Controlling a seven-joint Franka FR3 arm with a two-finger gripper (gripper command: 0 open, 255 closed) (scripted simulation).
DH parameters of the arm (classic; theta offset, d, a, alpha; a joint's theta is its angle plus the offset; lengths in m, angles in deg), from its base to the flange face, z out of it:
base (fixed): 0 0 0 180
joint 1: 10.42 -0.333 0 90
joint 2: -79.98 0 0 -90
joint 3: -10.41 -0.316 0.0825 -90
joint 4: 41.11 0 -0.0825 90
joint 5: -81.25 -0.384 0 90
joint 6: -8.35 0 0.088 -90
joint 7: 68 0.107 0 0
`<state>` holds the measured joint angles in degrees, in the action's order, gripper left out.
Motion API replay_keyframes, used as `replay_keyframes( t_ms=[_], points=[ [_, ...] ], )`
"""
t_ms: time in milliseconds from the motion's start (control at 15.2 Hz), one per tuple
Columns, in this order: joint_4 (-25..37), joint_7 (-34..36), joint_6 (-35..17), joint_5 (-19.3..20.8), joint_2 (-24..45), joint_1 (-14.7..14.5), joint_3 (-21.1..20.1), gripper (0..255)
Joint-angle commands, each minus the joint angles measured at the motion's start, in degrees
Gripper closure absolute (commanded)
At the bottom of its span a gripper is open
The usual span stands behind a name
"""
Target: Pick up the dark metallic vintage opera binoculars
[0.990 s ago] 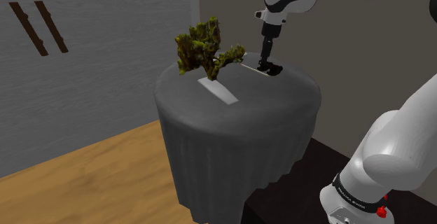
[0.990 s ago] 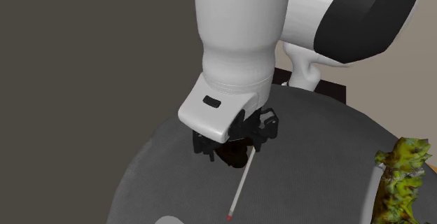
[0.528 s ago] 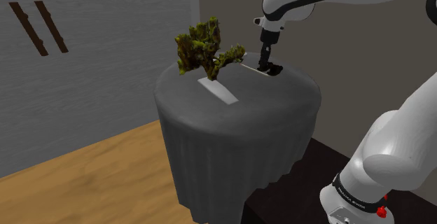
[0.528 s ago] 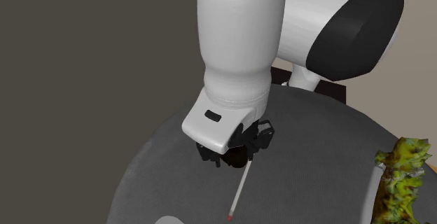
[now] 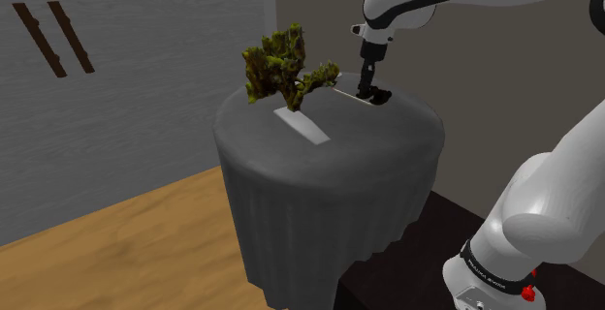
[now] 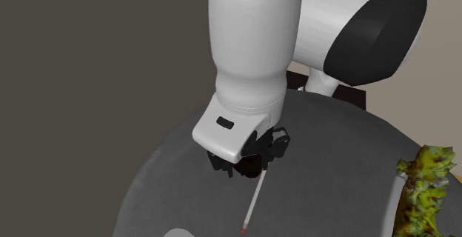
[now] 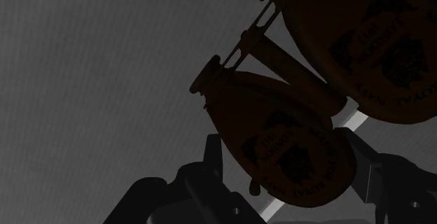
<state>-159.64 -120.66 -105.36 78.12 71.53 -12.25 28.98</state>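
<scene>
- Nearest to us, at the lower right of the shoulder view, the white arm (image 5: 543, 211) rises from its base and reaches out of the frame. It comes back in at the upper right.
- In the middle of that view stands a round table (image 5: 320, 192) draped in dark grey cloth that hangs in folds.
- On the near part of the tabletop lies a flat white strip (image 5: 302, 124). Just behind it sits a mossy green-brown clump (image 5: 281, 66).
- Farther back, at the table's upper right edge, the black gripper (image 5: 367, 91) points straight down at the cloth.
- The binoculars (image 7: 294, 145) are right there beneath it, dark with faint lettering on both barrels. We cannot tell whether they touch the cloth.
- In the wrist view the two fingers (image 7: 203, 180) pinch one barrel between them, while the other barrel sticks out beyond the gripper.
- A thin white stick (image 6: 253, 202) with a red tip passes under the binoculars. In the second exterior view it runs toward the bottom edge.
- Past the table, a wooden floor (image 5: 126, 250) fills the lower left of the shoulder view.
- Farthest off is a grey wall (image 5: 145, 85) with two slanted brown slats (image 5: 53, 39) at the upper left.
</scene>
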Motion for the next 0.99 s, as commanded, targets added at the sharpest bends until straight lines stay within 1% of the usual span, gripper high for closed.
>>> replay_keyframes(
  t_ms=[0,924],
  points=[
    [0.68,0.07,0.81,0.07,-0.09,0.02,0.01,255],
    [10.91,1.05,11.51,0.40,-0.63,-0.09,-0.23,255]
  ],
)
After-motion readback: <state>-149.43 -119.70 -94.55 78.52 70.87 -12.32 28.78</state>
